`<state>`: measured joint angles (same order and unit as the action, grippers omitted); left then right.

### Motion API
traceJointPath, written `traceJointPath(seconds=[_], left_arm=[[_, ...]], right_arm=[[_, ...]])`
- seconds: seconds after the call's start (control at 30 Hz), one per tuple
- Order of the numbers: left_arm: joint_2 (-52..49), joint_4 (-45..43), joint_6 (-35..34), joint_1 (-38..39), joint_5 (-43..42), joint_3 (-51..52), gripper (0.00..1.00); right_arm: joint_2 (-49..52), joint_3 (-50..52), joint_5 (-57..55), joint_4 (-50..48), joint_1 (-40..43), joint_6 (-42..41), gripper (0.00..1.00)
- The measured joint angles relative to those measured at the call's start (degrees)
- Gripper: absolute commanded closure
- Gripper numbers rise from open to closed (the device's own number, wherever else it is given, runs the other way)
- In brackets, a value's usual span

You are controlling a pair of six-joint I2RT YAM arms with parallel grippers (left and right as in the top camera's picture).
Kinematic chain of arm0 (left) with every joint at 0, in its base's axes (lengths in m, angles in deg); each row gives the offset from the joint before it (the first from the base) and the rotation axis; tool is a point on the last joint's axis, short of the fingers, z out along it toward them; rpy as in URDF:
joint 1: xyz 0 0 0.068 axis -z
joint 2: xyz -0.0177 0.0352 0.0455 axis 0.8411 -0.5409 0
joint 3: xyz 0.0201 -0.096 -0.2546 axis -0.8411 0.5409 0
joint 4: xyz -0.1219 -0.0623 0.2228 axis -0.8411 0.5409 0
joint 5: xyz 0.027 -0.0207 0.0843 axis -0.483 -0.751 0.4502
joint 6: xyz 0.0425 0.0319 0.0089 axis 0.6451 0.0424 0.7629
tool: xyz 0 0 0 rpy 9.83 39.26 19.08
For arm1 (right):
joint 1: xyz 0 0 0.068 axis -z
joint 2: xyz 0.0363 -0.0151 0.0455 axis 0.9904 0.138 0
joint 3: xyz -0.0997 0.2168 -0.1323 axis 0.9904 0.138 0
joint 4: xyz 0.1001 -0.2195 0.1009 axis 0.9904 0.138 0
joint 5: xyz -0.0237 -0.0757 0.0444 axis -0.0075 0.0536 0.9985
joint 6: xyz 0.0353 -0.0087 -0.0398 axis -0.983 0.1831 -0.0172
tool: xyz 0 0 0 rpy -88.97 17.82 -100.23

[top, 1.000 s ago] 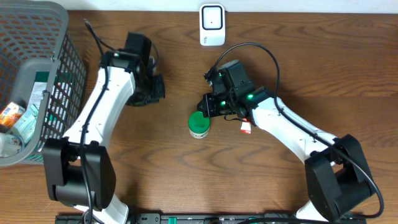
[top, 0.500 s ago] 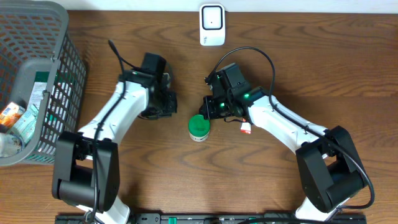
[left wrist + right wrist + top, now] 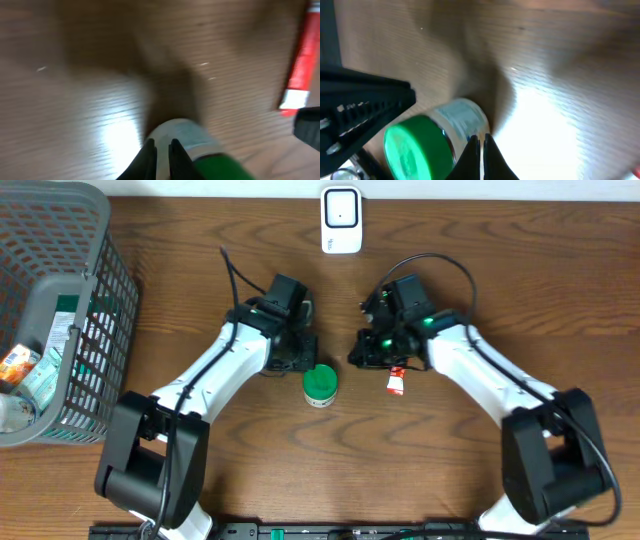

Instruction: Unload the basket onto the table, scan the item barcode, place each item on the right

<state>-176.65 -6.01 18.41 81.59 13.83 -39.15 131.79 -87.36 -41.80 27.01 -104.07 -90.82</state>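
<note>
Two claws hemmed in the green-lidded jar (image 3: 320,385), which sat on the desk (image 3: 400,480) between them, well apart from the white scanner (image 3: 341,220) at the far edge. The left claw (image 3: 162,150) was clenched on nothing, its tips just beside the jar. The right claw (image 3: 480,144) was pinched tight and empty too, close on the other side.

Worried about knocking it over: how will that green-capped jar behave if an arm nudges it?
The green-capped jar stands upright, so a high nudge might tip it. Its round body would probably roll once it is down. The smooth-looking wall may be slippery to grasp.
</note>
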Motion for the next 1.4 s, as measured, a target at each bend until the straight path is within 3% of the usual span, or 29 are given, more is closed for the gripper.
traceJointPath(seconds=[0.27,0.47,0.77,1.4], left_arm=[[0.0,-2.7,-1.1,2.1,-0.4,0.0,0.88],[0.0,-2.2,-1.3,-1.1,-0.2,0.0,0.88],[0.0,5.3,-2.2,-6.9,0.2,0.0,0.88],[0.0,8.1,-2.1,-2.3,0.2,2.1,0.86]], right_arm=[[-4.5,0.0,1.4,4.6,0.7,2.8,0.99],[-4.5,0.0,3.8,3.3,-2.6,3.4,0.99],[-4.5,0.0,-0.8,0.9,-8.9,2.6,0.99],[-4.7,3.5,-8.3,-2.3,-9.4,0.9,0.99]])
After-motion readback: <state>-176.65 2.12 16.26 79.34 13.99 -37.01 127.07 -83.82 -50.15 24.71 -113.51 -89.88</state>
